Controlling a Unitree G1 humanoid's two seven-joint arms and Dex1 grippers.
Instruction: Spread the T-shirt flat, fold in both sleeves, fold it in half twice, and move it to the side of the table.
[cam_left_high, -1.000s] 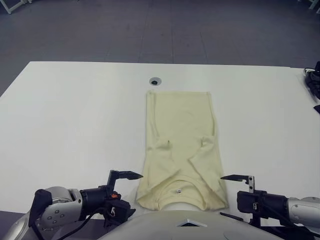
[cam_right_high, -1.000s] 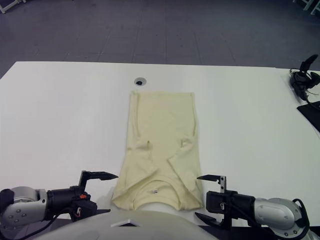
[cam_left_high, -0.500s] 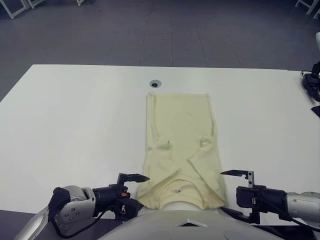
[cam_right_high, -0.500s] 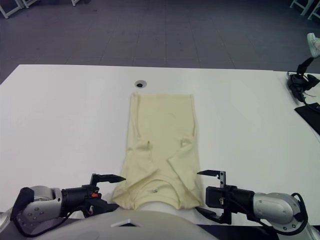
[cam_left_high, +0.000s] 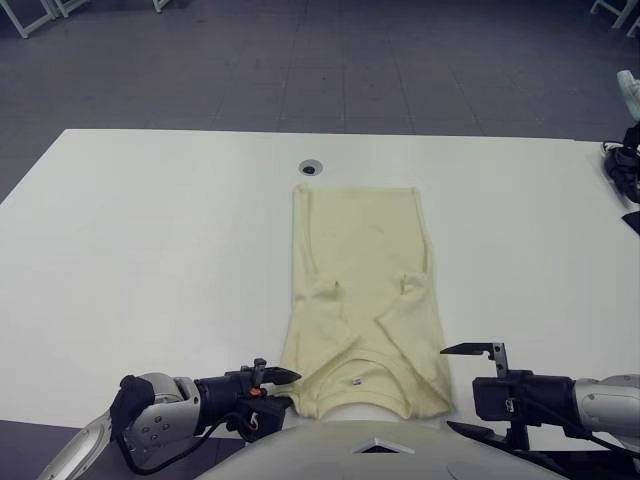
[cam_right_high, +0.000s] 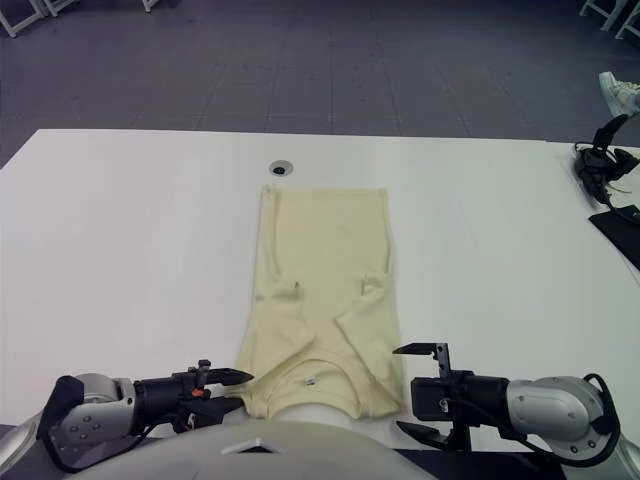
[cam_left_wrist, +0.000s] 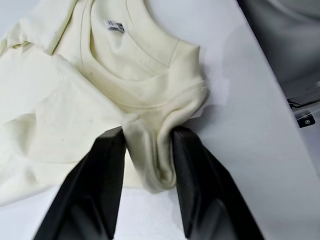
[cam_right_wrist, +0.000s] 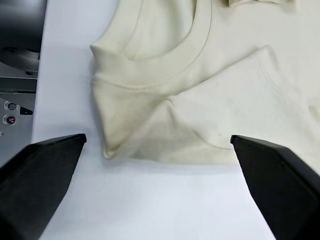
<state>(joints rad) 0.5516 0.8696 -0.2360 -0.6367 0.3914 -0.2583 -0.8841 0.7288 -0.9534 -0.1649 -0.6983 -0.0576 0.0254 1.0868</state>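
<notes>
The pale yellow T-shirt (cam_left_high: 360, 260) lies on the white table (cam_left_high: 150, 250) with both sleeves folded in and its collar at the near edge. My left gripper (cam_left_high: 276, 383) is at the shirt's near left shoulder corner. In the left wrist view its fingers (cam_left_wrist: 112, 150) pinch a bunched fold of the T-shirt (cam_left_wrist: 75, 95). My right gripper (cam_left_high: 468, 390) stands open just right of the near right shoulder corner. The right wrist view shows that corner of the T-shirt (cam_right_wrist: 200, 100) lying flat between the spread fingertips (cam_right_wrist: 55, 150), which are clear of the cloth.
A round cable hole (cam_left_high: 310, 167) sits in the table just beyond the shirt's hem. Dark cables and gear (cam_left_high: 625, 170) lie at the far right edge. Bare table stretches wide on both sides of the shirt.
My left gripper slid right to the shirt's near left corner and shut on the fabric. The right gripper stayed open beside the other corner. The head view tilted slightly.
</notes>
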